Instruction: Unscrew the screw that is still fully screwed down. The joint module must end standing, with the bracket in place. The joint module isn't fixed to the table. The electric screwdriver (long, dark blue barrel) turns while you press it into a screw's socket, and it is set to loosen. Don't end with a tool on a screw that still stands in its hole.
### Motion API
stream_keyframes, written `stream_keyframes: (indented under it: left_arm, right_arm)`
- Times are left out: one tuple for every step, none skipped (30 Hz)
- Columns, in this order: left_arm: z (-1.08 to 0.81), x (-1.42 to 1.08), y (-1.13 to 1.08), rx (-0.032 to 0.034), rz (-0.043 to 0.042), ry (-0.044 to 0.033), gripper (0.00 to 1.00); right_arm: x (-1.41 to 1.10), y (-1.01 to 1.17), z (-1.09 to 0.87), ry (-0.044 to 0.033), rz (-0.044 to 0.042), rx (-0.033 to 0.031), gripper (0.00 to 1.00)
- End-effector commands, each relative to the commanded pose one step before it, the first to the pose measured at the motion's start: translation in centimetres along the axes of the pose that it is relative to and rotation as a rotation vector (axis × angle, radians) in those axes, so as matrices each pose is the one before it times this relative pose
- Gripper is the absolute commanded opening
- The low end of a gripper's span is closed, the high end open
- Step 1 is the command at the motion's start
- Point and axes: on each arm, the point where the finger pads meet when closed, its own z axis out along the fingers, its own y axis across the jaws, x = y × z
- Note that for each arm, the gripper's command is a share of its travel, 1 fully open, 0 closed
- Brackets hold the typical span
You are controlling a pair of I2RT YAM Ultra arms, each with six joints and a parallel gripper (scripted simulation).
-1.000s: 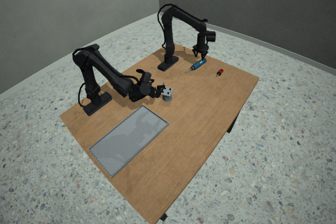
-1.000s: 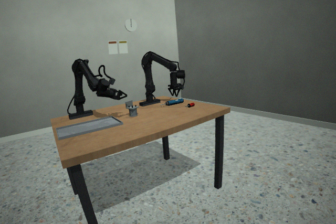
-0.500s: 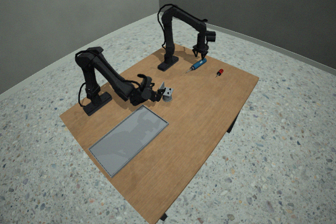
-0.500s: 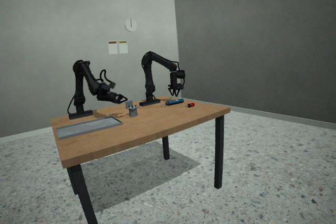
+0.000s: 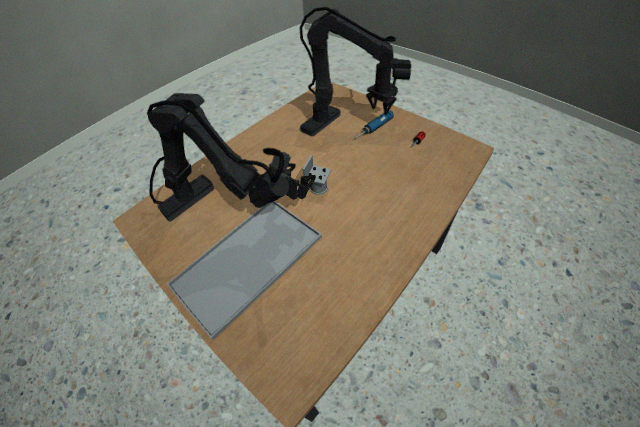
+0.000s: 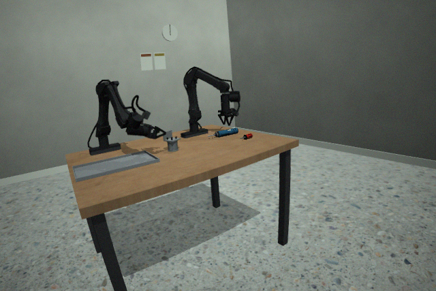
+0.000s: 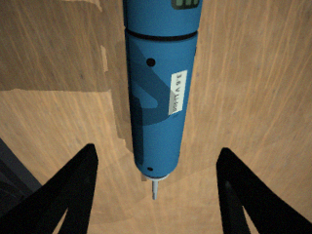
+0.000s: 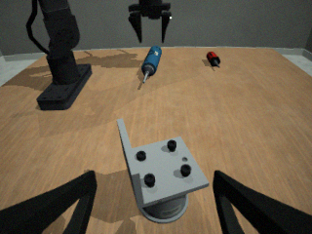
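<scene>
Bracket [image 5: 321,172] [image 6: 169,138] [image 8: 166,168] grey, four black screws (upright) | left jaws [image 5: 381,107] [image 6: 225,123], right jaws [image 5: 306,188] [image 6: 164,133]: wide, empty

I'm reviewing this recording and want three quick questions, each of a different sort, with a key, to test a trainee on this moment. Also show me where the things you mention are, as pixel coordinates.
1. How many black screws show on the bracket [image 5: 321,172] [image 6: 168,136] [image 8: 163,168]?
2. True or false: the left gripper [image 5: 381,108] [image 6: 226,122] [image 7: 157,154] [image 8: 151,42] is closed on the blue screwdriver [image 5: 379,122] [image 6: 227,132] [image 7: 158,102] [image 8: 151,61].
3. Fill in: the gripper nearer the bracket is the ____ one.

Key: 1. four; 2. false; 3. right
</scene>
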Motion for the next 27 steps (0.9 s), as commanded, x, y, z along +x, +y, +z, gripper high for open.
stream_keyframes:
  left_arm:
    - [-0.368, -0.298, -0.160, 0.00738, -0.00638, -0.01719, 0.65]
    - [0.000, 0.000, 0.000, 0.00000, 0.00000, 0.00000, 0.65]
    - [0.000, 0.000, 0.000, 0.00000, 0.00000, 0.00000, 0.65]
    - [0.000, 0.000, 0.000, 0.00000, 0.00000, 0.00000, 0.65]
    - [0.000, 0.000, 0.000, 0.00000, 0.00000, 0.00000, 0.65]
    - [0.000, 0.000, 0.000, 0.00000, 0.00000, 0.00000, 0.65]
    - [0.000, 0.000, 0.000, 0.00000, 0.00000, 0.00000, 0.65]
    - [0.000, 0.000, 0.000, 0.00000, 0.00000, 0.00000, 0.65]
    - [0.000, 0.000, 0.000, 0.00000, 0.00000, 0.00000, 0.65]
    - [0.000, 0.000, 0.000, 0.00000, 0.00000, 0.00000, 0.65]
    - [0.000, 0.000, 0.000, 0.00000, 0.00000, 0.00000, 0.65]
    - [0.000, 0.000, 0.000, 0.00000, 0.00000, 0.00000, 0.65]
    - [0.000, 0.000, 0.000, 0.00000, 0.00000, 0.00000, 0.65]
    - [0.000, 0.000, 0.000, 0.00000, 0.00000, 0.00000, 0.65]
    - [0.000, 0.000, 0.000, 0.00000, 0.00000, 0.00000, 0.65]
    - [0.000, 0.000, 0.000, 0.00000, 0.00000, 0.00000, 0.65]
    - [0.000, 0.000, 0.000, 0.00000, 0.00000, 0.00000, 0.65]
    - [0.000, 0.000, 0.000, 0.00000, 0.00000, 0.00000, 0.65]
    - [0.000, 0.000, 0.000, 0.00000, 0.00000, 0.00000, 0.65]
    - [0.000, 0.000, 0.000, 0.00000, 0.00000, 0.00000, 0.65]
    - [0.000, 0.000, 0.000, 0.00000, 0.00000, 0.00000, 0.65]
    - [0.000, 0.000, 0.000, 0.00000, 0.00000, 0.00000, 0.65]
    - [0.000, 0.000, 0.000, 0.00000, 0.00000, 0.00000, 0.65]
    - [0.000, 0.000, 0.000, 0.00000, 0.00000, 0.00000, 0.65]
    - [0.000, 0.000, 0.000, 0.00000, 0.00000, 0.00000, 0.65]
    - [0.000, 0.000, 0.000, 0.00000, 0.00000, 0.00000, 0.65]
    - [0.000, 0.000, 0.000, 0.00000, 0.00000, 0.00000, 0.65]
  right_arm:
    - [0.733, -0.045, -0.173, -0.01687, -0.01873, 0.00552, 0.86]
    - [0.240, 0.008, 0.057, 0.00000, -0.00002, 0.00002, 0.86]
    - [-0.167, -0.044, -0.026, -0.00133, -0.00438, 0.00111, 0.86]
    - [-1.653, -0.541, -0.257, -0.01332, -0.04631, 0.01164, 0.86]
    - [-0.097, -0.094, 0.004, -0.00095, -0.00327, 0.00081, 0.86]
    - [0.000, 0.000, 0.000, 0.00000, 0.00000, 0.00000, 0.86]
    - [0.000, 0.000, 0.000, 0.00000, 0.00000, 0.00000, 0.86]
    - [2.041, 0.707, 0.313, 0.01468, 0.05132, -0.01296, 0.86]
    - [0.332, 0.100, 0.053, 0.00091, 0.00313, -0.00077, 0.86]
    - [0.240, 0.008, 0.057, 0.00000, -0.00001, 0.00001, 0.86]
    - [0.240, 0.008, 0.057, 0.00000, -0.00001, 0.00001, 0.86]
    - [0.240, 0.008, 0.057, 0.00000, -0.00002, 0.00002, 0.86]
    - [0.240, 0.008, 0.057, 0.00000, -0.00001, 0.00001, 0.86]
    - [0.240, 0.008, 0.057, 0.00000, 0.00000, 0.00000, 0.86]
    - [0.240, 0.008, 0.057, 0.00000, -0.00001, 0.00001, 0.86]
    - [0.240, 0.008, 0.057, 0.00000, -0.00001, 0.00001, 0.86]
    - [0.240, 0.008, 0.057, 0.00000, -0.00002, 0.00001, 0.86]
    - [0.240, 0.008, 0.057, 0.00001, -0.00002, 0.00002, 0.86]
    - [0.240, 0.008, 0.057, 0.00001, -0.00001, 0.00002, 0.86]
    - [-0.326, -0.363, 0.026, -0.00342, -0.01182, 0.00294, 0.86]
    - [-1.368, -0.273, -0.262, -0.01029, -0.03580, 0.00899, 0.86]
    - [0.003, 0.005, 0.001, 0.00003, 0.00016, -0.00006, 0.86]
    - [0.000, 0.000, 0.000, 0.00000, 0.00000, 0.00000, 0.86]
    - [0.000, 0.000, 0.000, 0.00000, 0.00000, 0.00000, 0.86]
    - [1.785, 0.575, 0.286, 0.01235, 0.04315, -0.01090, 0.86]
    - [0.364, 0.152, 0.046, 0.00133, 0.00461, -0.00115, 0.86]
    - [0.240, 0.008, 0.057, 0.00000, 0.00000, 0.00001, 0.86]
